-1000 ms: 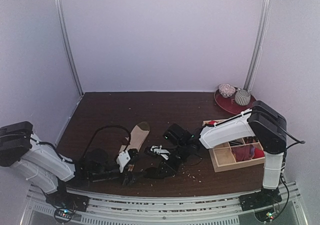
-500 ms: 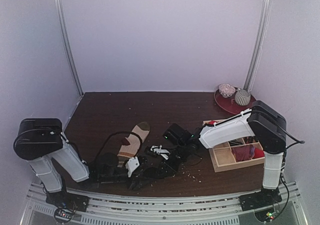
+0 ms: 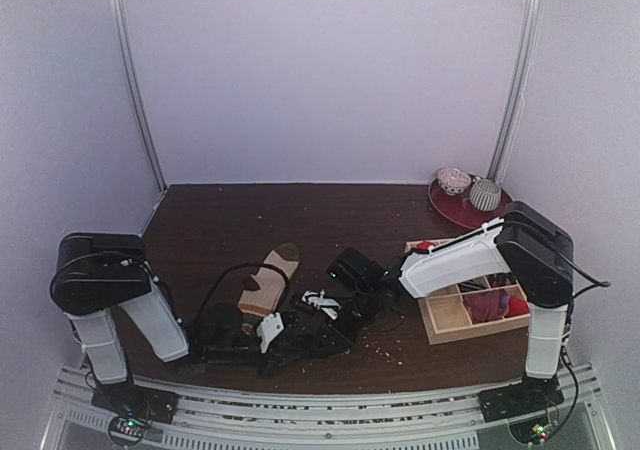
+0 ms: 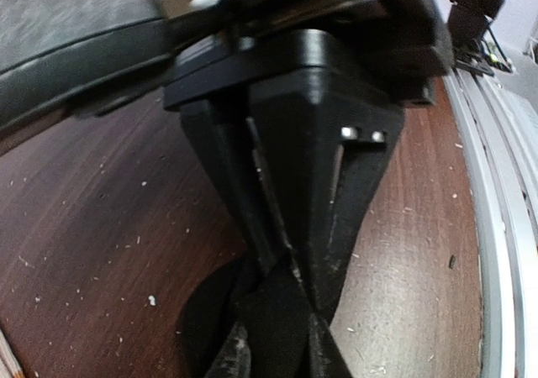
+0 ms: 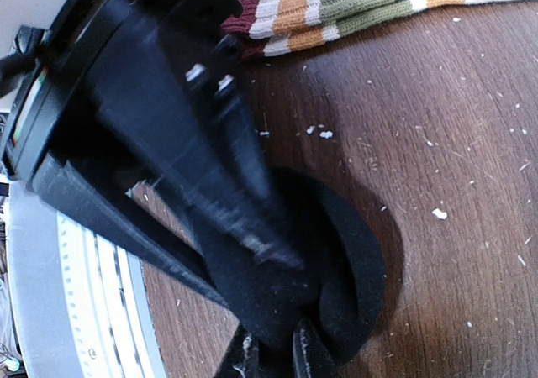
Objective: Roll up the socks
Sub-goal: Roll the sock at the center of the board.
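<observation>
Two pincers clench one short black sock (image 5: 336, 260) between them: the left pincer (image 4: 279, 351) and the right pincer (image 5: 273, 349) meet tip to tip. Just beyond the left pincer, the long tan striped sock (image 3: 272, 273) lies flat. To the right of the right pincer stands a divided wooden box (image 3: 446, 315) with reddish bundles (image 3: 490, 305) in its compartments. Farther back, a red plate (image 3: 452, 210) holds a patterned bowl and a striped cup.

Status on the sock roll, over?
Left pincer shut on black sock. Right pincer shut on it too. Striped sock flat nearby, unrolled. No obstruction seen.
</observation>
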Available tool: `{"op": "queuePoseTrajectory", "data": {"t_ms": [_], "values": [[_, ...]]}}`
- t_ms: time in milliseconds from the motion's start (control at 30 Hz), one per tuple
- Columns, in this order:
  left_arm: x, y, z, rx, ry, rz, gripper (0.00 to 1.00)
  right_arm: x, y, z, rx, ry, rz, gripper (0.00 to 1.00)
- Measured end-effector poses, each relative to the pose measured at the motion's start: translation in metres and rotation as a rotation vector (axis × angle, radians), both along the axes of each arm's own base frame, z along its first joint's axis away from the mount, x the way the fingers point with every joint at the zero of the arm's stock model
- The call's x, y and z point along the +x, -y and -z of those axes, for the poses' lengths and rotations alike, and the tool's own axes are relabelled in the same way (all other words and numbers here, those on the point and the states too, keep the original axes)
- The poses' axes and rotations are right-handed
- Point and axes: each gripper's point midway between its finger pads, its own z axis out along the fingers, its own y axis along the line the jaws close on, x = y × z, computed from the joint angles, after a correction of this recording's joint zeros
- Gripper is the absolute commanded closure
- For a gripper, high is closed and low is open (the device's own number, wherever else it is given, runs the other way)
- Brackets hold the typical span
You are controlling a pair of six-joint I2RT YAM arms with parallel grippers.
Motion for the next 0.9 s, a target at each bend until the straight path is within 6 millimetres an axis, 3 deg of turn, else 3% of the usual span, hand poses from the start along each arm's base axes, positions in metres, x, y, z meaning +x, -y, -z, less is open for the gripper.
{"op": "queuePoseTrajectory", "data": {"t_ms": [167,400,600,667,800,900], "values": [[-0.002,0.001,-0.001,-0.018,-0.010,0.016,1.00,0.000,0.001,0.001,-0.003,-0.004,0.004,0.87],[-0.002,0.006,-0.002,-0.027,-0.020,0.027,1.00,0.005,0.002,-0.007,0.004,0.029,0.039,0.60],[-0.001,0.010,-0.002,-0.033,-0.029,0.034,1.00,0.018,0.033,-0.011,-0.063,0.176,0.144,0.47],[-0.001,0.010,-0.002,-0.034,-0.032,0.034,1.00,0.021,0.045,-0.013,-0.086,0.213,0.173,0.39],[-0.002,0.010,-0.002,-0.035,-0.035,0.039,1.00,0.026,0.053,-0.031,-0.058,0.283,0.200,0.35],[-0.002,0.010,-0.002,-0.036,-0.036,0.041,1.00,0.028,0.045,-0.042,0.000,0.296,0.183,0.34]]}}
